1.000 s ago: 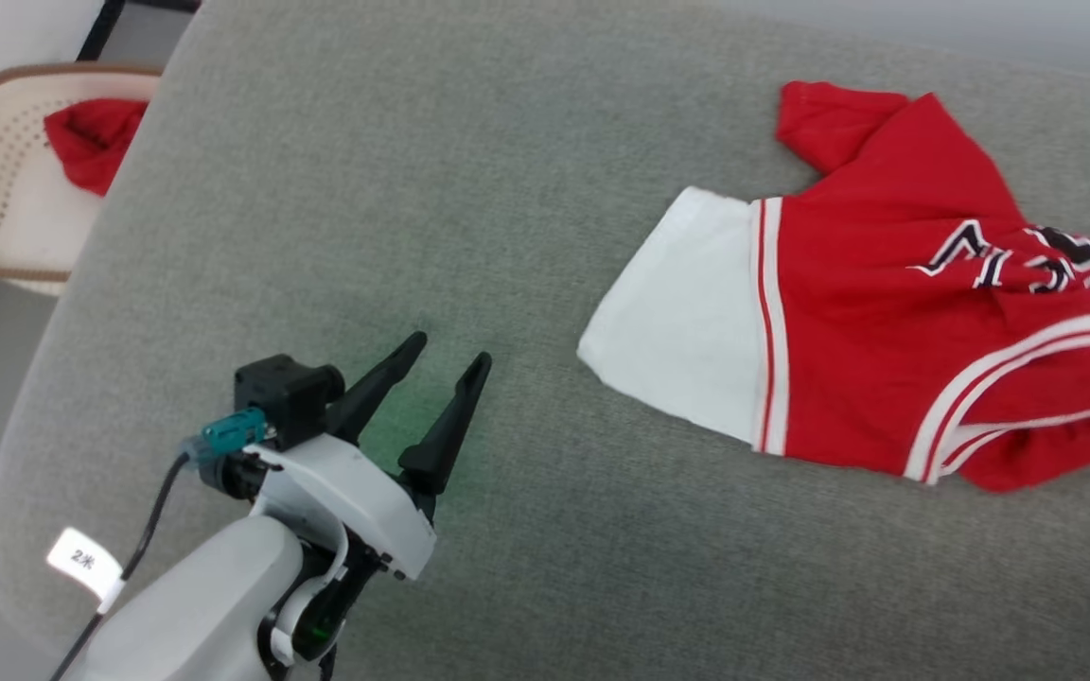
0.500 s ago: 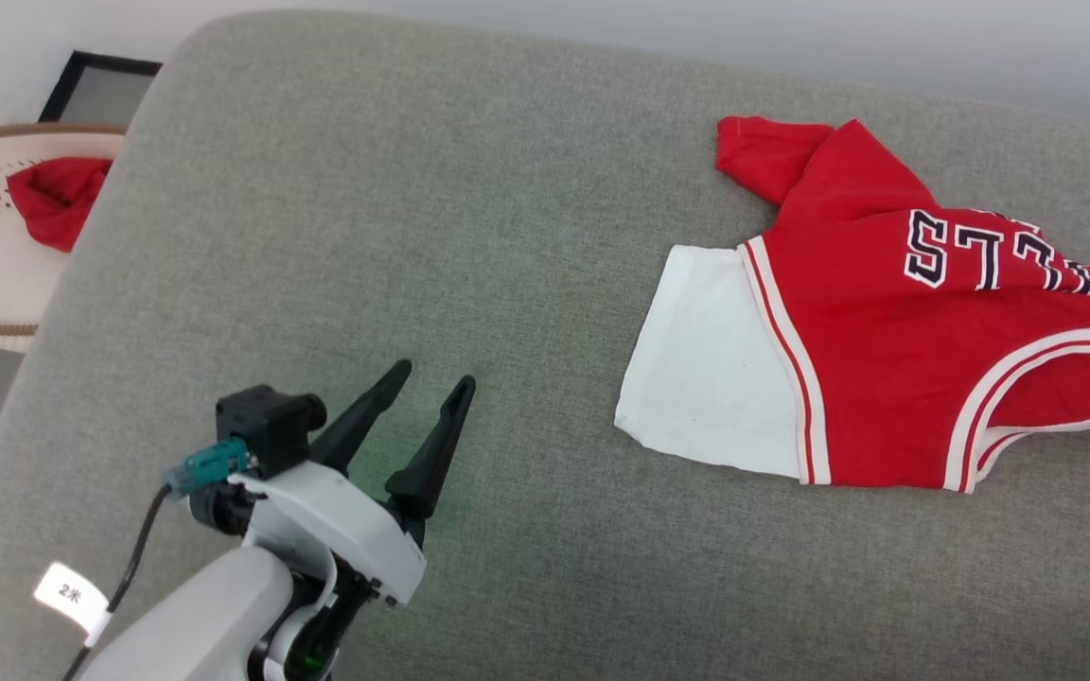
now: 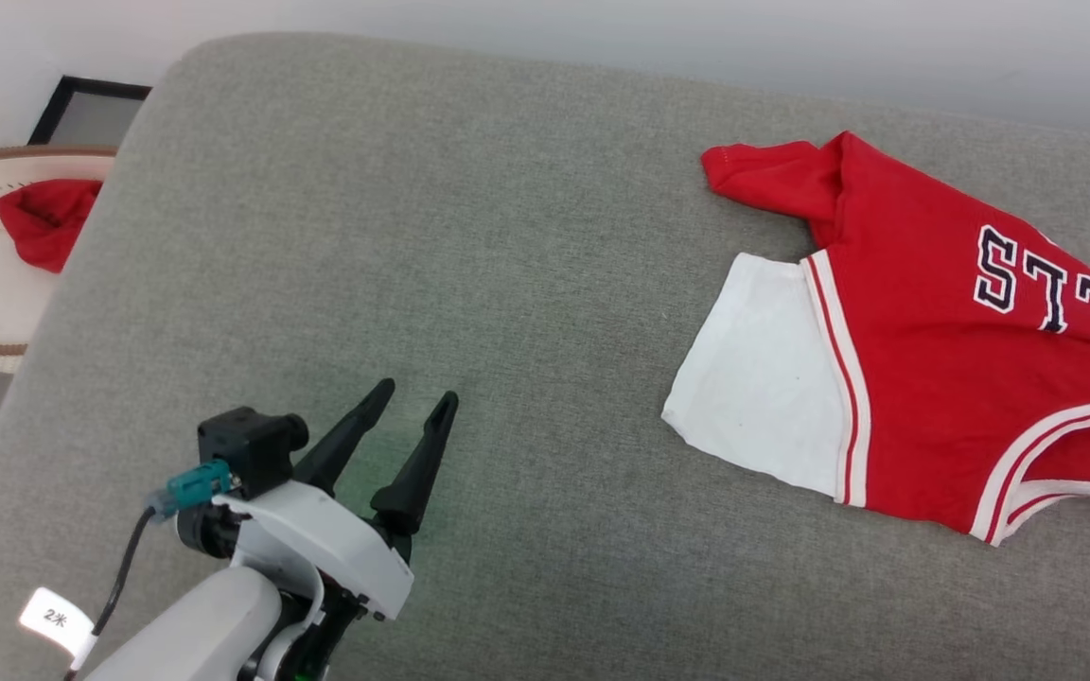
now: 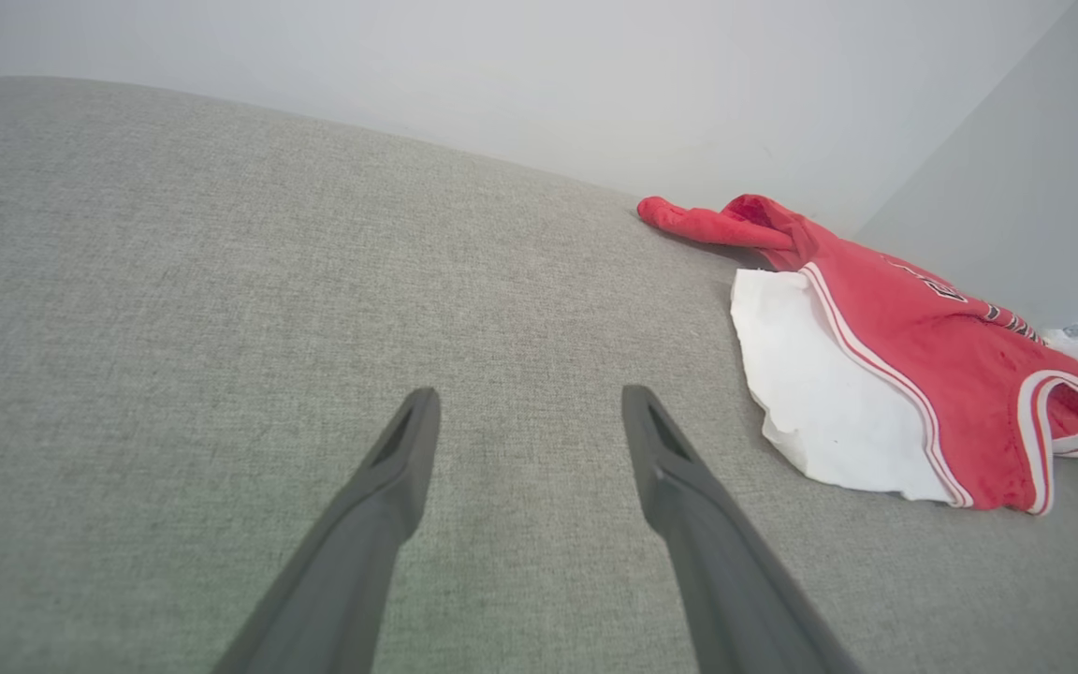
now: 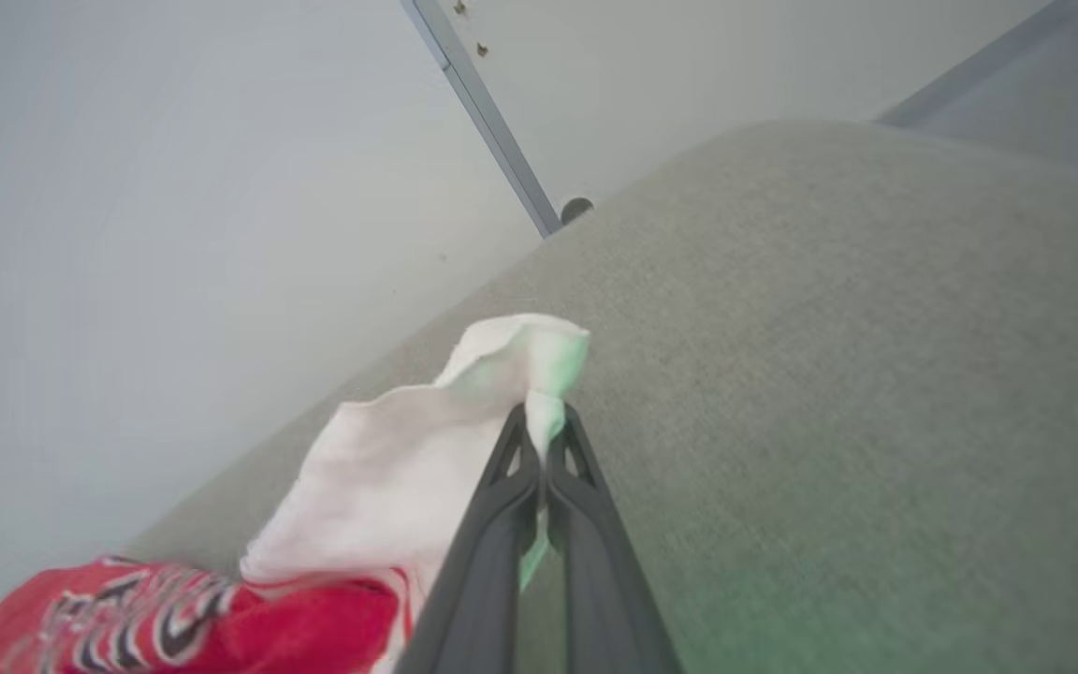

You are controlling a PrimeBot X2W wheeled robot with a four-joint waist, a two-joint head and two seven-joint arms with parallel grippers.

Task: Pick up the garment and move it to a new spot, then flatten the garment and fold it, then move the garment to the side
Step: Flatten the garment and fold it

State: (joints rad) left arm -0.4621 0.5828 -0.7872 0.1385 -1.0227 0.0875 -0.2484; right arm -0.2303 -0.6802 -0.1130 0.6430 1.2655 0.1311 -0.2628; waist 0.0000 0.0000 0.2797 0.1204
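The garment (image 3: 933,378) lies crumpled at the right side of the grey cushion (image 3: 413,236), with one white sleeve spread toward the middle. Your right gripper (image 5: 544,417) has its fingers pressed together on white fabric at the garment's far end. Your left gripper (image 3: 416,392) hovers over bare cushion, spread wide and empty, well apart from the garment.
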